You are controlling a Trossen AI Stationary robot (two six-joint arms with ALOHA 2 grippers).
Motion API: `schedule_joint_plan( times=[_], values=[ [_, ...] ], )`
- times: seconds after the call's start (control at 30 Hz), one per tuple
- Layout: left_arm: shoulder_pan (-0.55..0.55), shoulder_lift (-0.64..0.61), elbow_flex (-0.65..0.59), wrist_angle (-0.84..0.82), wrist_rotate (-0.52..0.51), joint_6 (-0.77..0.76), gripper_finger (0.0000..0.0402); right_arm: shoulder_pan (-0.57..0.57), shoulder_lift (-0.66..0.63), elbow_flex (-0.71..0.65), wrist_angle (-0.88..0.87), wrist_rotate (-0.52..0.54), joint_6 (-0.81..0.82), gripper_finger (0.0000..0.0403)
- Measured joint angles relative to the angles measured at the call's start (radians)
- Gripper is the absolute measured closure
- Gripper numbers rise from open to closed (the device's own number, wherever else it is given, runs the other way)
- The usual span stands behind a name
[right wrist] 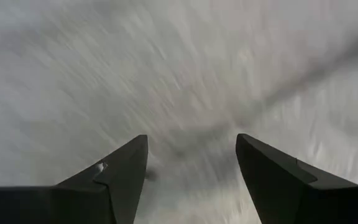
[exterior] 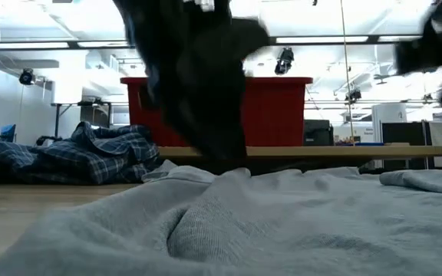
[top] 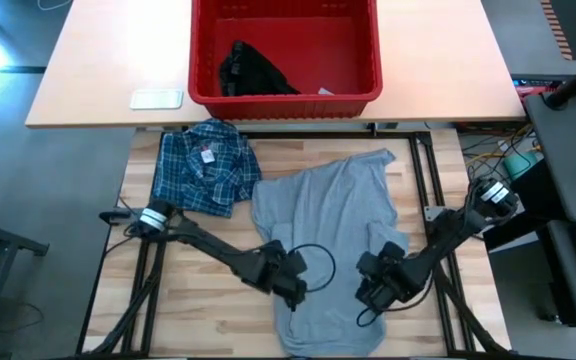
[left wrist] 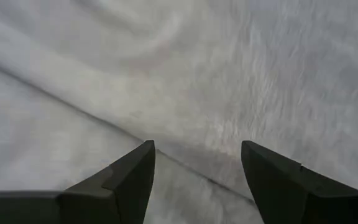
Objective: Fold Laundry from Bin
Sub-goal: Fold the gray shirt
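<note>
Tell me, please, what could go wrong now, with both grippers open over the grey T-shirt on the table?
1. The grey T-shirt lies wrinkled, with a folded lump near the right gripper; a fold from here may come out crooked.
2. The left gripper hangs open close above the cloth, so a finger could snag and drag it.
3. The plaid shirt touches the T-shirt's edge, so pulling one may shift the other.
</note>
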Motion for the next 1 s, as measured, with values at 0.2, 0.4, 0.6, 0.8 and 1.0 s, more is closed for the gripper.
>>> schedule_joint_plan(
  times=[0.2,0.4,0.6,0.8,1.0],
  values=[
    [-0.045,0.028,-0.102,0.196,0.167,-0.013,0.0191,0.106,-0.001,-0.088,0.153,-0.185,0.144,0.0172],
    [-0.092,-0.056,-0.052,0.094,0.243,0.010,0.0192,0.169,-0.091,0.044,-0.011,-0.251,0.142,0.0167],
    [0.063,-0.204,-0.017,0.002,0.195,0.069,0.0170,-0.001,-0.306,0.036,-0.207,0.009,0.090,0.0151],
    [0.314,-0.271,-0.028,-0.013,0.234,0.131,0.0131,-0.321,-0.534,-0.119,-0.189,0.136,0.024,0.0148],
    [0.500,-0.260,-0.038,-0.028,0.329,0.267,0.0105,-0.636,-0.645,-0.185,-0.161,0.062,-0.283,0.0147]
  ],
)
